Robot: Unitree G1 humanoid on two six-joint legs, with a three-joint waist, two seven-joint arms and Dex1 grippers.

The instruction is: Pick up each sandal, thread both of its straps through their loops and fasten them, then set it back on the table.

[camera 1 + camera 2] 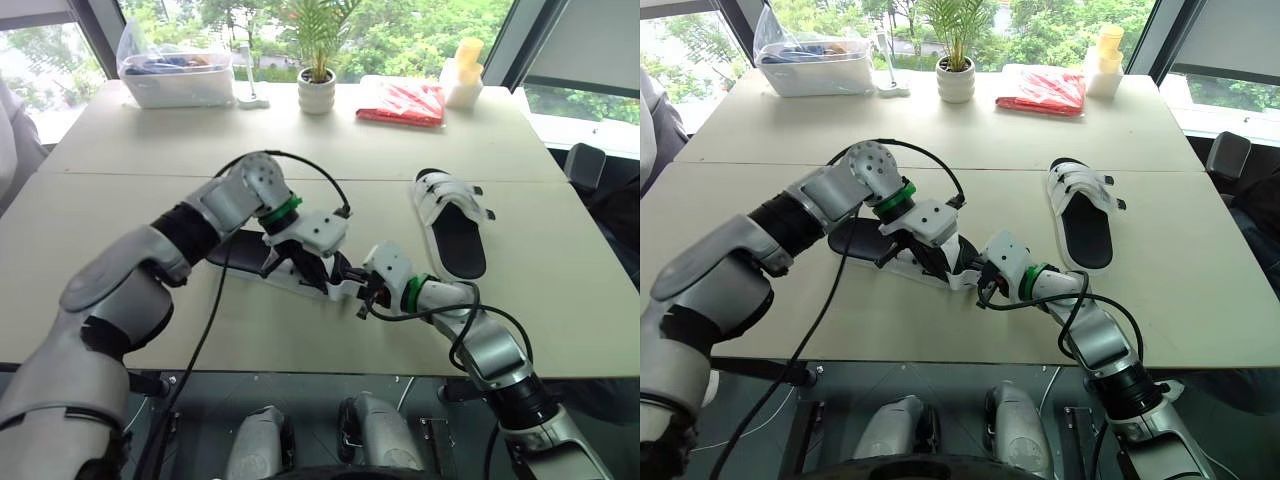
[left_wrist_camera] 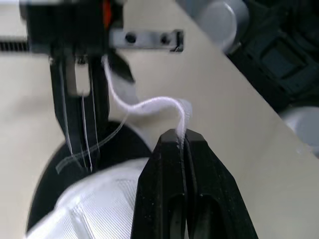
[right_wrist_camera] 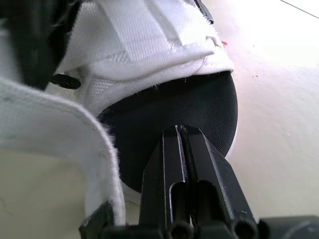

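Left pincer (image 1: 324, 270), in the left eye view, sits down on the near sandal (image 1: 238, 250). That sandal lies on the table (image 1: 120, 210) about mid-width, toward the near edge, with its black sole running off to the left. Right pincer (image 1: 366, 294) reaches in from the right and meets the same sandal at its right end, just beside the left one. A second sandal (image 1: 452, 235) lies flat on the table to the right and a little farther off, well apart from the left arm, with white straps across its far half. Along the far edge stand a clear plastic box (image 1: 175, 75), a potted plant (image 1: 317, 88), a red packet (image 1: 402, 103) and a yellow-topped container (image 1: 462, 72).

In the left wrist view the left pincer's fingers (image 2: 162, 174) are pressed together on the end of a white strap (image 2: 149, 105). The strap curls away from their tips in a loose wave above the table. The sandal's white upper (image 2: 94, 204) lies beside them.

In the right wrist view the right pincer's fingers (image 3: 212, 169) are closed against each other with a hairline seam between, and I cannot see anything caught in them. Their tips hang over the sandal's sole (image 3: 149, 114), with the white upper beyond.
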